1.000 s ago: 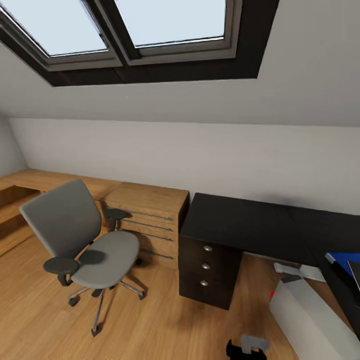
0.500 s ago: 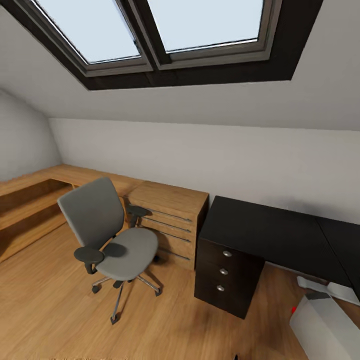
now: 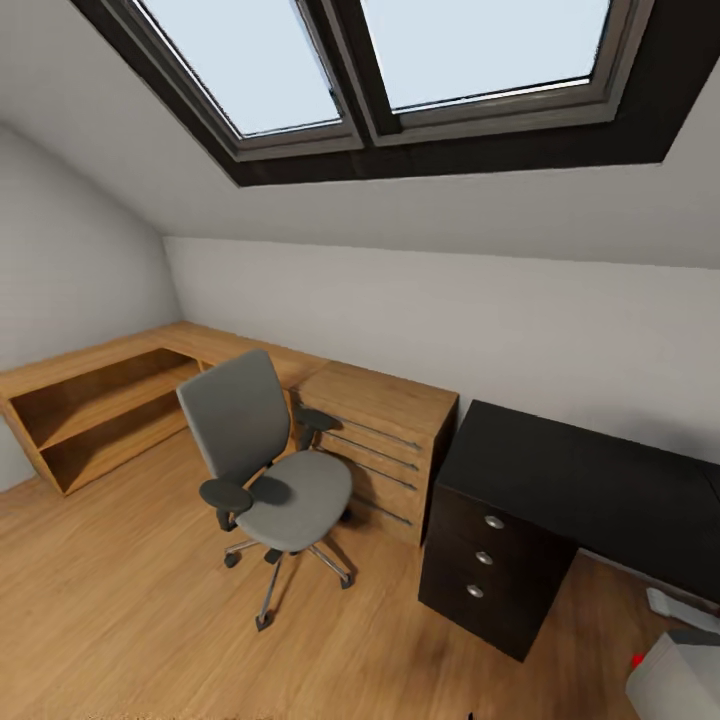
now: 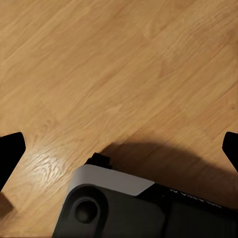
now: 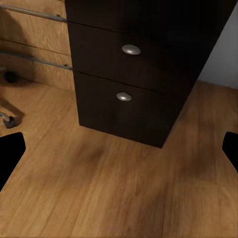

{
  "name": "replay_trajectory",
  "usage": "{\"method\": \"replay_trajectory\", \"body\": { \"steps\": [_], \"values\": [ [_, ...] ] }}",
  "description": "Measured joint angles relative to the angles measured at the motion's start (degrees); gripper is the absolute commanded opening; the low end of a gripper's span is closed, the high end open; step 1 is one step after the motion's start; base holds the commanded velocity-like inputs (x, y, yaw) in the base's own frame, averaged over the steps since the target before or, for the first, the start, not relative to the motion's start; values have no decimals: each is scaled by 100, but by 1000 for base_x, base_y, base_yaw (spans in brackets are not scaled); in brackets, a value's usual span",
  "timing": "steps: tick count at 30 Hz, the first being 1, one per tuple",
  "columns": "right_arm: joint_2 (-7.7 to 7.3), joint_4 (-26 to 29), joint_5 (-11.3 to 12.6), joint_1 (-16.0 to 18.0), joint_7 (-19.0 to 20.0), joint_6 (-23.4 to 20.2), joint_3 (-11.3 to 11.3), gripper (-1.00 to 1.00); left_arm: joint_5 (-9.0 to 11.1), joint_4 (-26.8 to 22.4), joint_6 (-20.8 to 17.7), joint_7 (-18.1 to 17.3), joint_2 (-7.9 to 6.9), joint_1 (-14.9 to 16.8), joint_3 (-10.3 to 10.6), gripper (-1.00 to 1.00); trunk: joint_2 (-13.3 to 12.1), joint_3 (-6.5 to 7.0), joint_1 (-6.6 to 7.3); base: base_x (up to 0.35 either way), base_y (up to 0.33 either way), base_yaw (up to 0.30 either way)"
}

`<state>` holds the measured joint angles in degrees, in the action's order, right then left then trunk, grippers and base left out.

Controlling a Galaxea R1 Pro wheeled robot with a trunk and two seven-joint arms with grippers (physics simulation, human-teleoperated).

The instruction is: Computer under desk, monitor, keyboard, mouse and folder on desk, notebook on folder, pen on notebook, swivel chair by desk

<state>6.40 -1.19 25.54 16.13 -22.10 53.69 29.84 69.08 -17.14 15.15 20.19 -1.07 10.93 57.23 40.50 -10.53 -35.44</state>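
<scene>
The grey swivel chair (image 3: 268, 470) stands on the wood floor left of the desk (image 3: 580, 480), its seat bare. The desk's glossy black top is bare where I see it. Its drawer unit (image 3: 490, 560) with round silver knobs (image 5: 131, 49) faces me. A corner of the light grey computer (image 3: 678, 688) with a red dot sits on the floor at the lower right. My left gripper (image 4: 119, 148) is open over bare floor. My right gripper (image 5: 119, 148) is open, pointing at the drawer unit's base. Monitor, keyboard, mouse, folder, notebook and pen are out of view.
A light-wood drawer chest (image 3: 385, 445) stands between chair and desk, joined to a low wooden shelf unit (image 3: 95, 400) along the left wall. A skylight (image 3: 400, 60) sits in the sloped ceiling. My own base (image 4: 124, 208) lies below the left gripper. A chair castor (image 5: 7, 77) is left of the drawers.
The head view has swung left, so chair, chest and desk slid right in the picture. The blue folder on the desk's right wing has left the picture.
</scene>
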Motion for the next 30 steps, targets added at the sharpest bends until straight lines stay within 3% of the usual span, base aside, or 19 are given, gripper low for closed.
{"method": "replay_trajectory", "body": {
  "steps": [6, 23, 30],
  "values": [
    [-1, 0, -3, -2, -1, -8, -1, 100, 7, 20, -23, 2, 86, -2, 2, 100, -241, 108, 132, 0, 0, 281],
    [0, 8, -20, -3, 1, -48, 7, 100, 27, 25, 10, -6, 86, -2, -2, 100, -925, 415, 506, 0, 0, 281],
    [-1, 8, -23, -3, 8, -52, 8, 100, 16, 29, 186, -8, 69, -1, -17, 100, -926, 415, 507, 0, 0, 281]
  ]
}}
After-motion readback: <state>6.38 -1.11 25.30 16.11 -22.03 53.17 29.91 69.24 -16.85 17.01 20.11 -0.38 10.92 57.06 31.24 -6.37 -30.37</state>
